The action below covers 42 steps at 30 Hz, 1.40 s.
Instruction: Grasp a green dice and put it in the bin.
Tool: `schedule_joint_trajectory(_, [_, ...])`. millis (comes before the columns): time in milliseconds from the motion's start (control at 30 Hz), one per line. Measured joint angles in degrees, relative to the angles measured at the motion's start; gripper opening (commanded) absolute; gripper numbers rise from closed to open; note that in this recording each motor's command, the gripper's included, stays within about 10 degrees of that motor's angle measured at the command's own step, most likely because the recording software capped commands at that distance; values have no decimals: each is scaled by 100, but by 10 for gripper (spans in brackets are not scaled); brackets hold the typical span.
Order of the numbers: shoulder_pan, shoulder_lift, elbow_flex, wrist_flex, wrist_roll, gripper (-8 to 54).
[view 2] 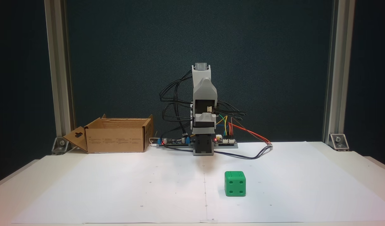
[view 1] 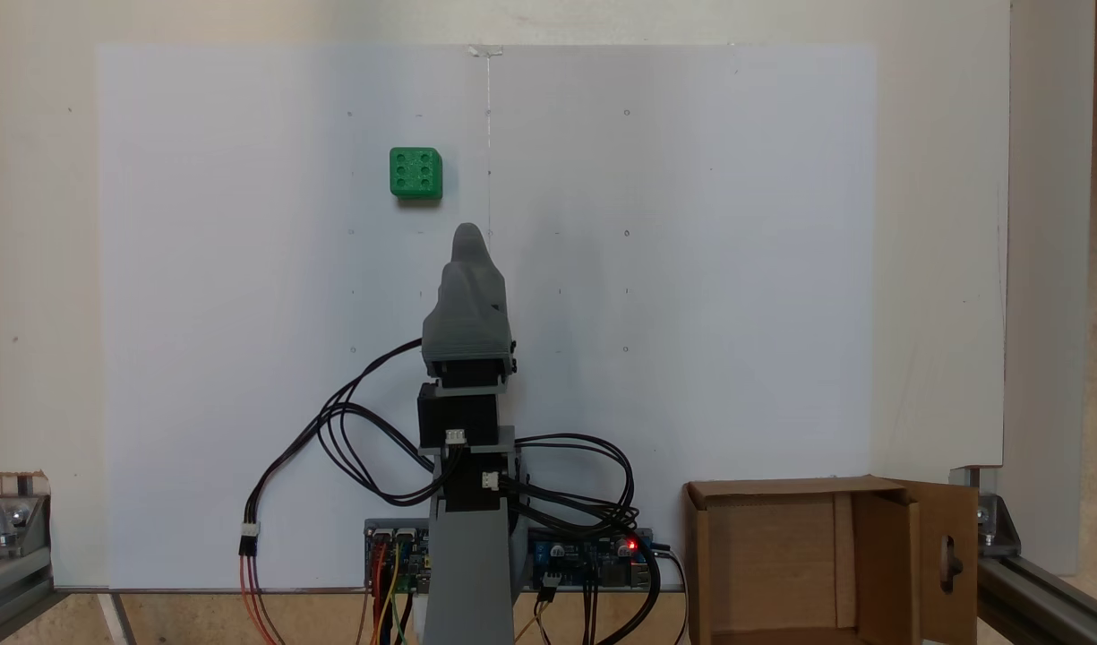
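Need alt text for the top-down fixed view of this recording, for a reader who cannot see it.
A green dice lies six pips up on white paper, apart from and beyond the gripper of a grey arm that reaches up from the bottom edge. An open cardboard bin sits at the lower right, beside the arm's circuit boards.
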Motion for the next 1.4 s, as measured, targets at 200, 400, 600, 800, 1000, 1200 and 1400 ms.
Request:
schedule_joint_trajectory(200, [615,0,0,1160,0,446])
schedule_joint_trajectory(400, [642,0,0,1160,0,446])
schedule_joint_trajectory(600, [642,0,0,1160,0,446])
schedule_joint_trajectory(800, [642,0,0,1160,0,446])
schedule_joint_trajectory(1000, [633,0,0,1160,0,446])
schedule_joint_trajectory(1200, [633,0,0,1160,0,446])
schedule_joint_trajectory(1400, [633,0,0,1160,0,446])
